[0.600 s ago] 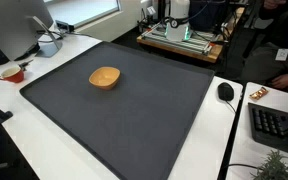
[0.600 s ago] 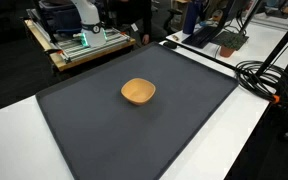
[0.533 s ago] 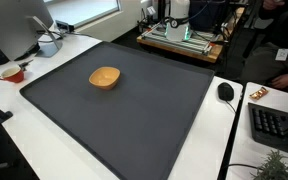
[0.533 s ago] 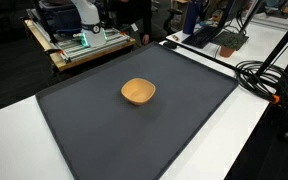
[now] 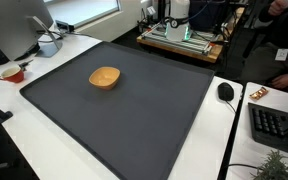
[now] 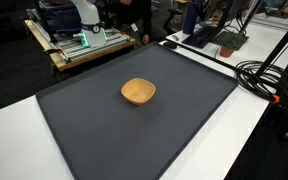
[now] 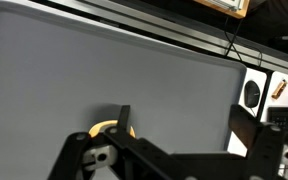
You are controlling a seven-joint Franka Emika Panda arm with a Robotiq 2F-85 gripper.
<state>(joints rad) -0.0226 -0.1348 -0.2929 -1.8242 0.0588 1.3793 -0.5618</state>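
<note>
In an exterior view, a wooden bowl point(image 5: 104, 77) is sitting upright on the far part of a dark mat point(image 5: 134, 120) covering the table point(image 5: 232, 135). A black mouse point(image 5: 225, 91) is lying just right of the mat, a red cup point(image 5: 12, 73) left of it.

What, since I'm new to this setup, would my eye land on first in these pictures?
In both exterior views a lone orange bowl stands out, sitting on a broad dark mat. In the wrist view the pincer fills the foreground with its jaws spread, and the bowl peeks out behind one of its fingers. In an exterior view a black mouse rests on the white table beside the mat.
</note>
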